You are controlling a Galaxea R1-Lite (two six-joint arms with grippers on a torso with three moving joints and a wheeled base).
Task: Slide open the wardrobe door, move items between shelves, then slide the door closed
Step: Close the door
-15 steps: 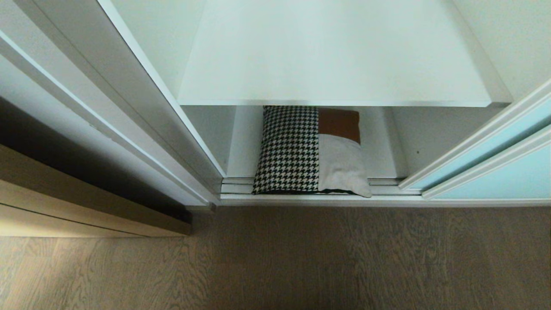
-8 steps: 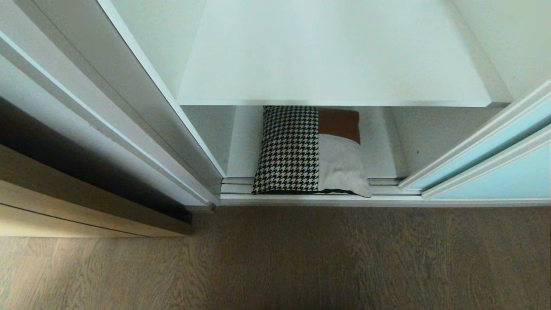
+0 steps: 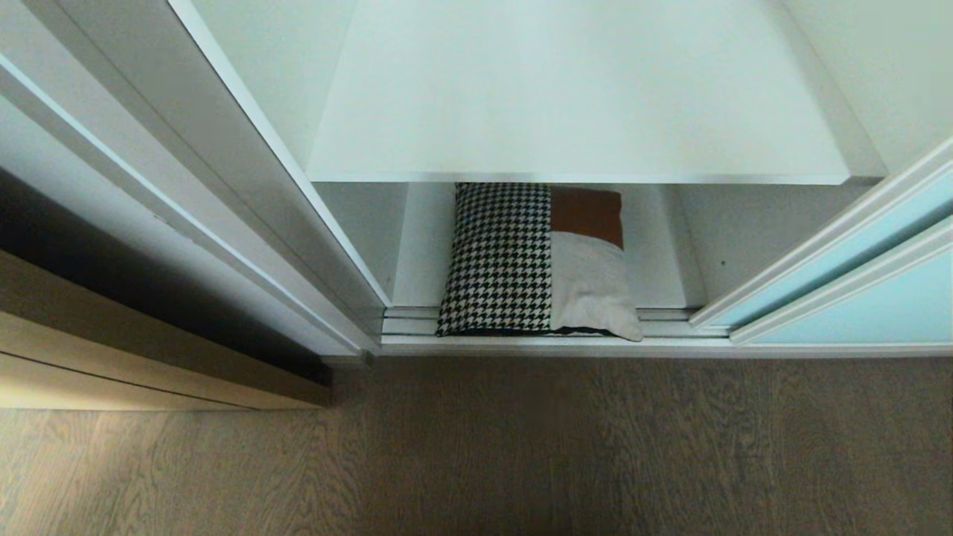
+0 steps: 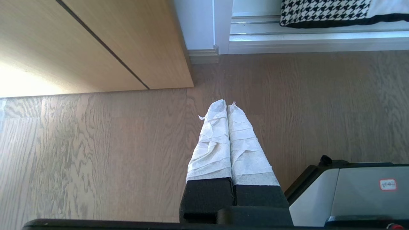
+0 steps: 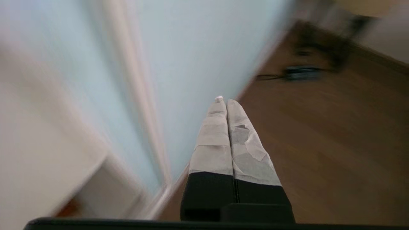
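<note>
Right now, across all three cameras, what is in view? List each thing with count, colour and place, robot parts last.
Square patchwork cushion: one; black-and-white houndstooth, brown and cream-beige patches; lying on the lower shelf, its front edge over the door track.
Plain white shelf boards: two; the upper shelf bare, the lower shelf under the cushion.
Frosted aqua-blue glass sliding door: slid to the right, opening clear.
Light wooden cabinet front: one, left of the wardrobe.
Grey-brown wood-grain floor: in front of the wardrobe.
Dark blurred object: on the floor, cannot tell what.
Left gripper: shut, empty, above the floor.
Right gripper: shut, empty, beside the glass door.
</note>
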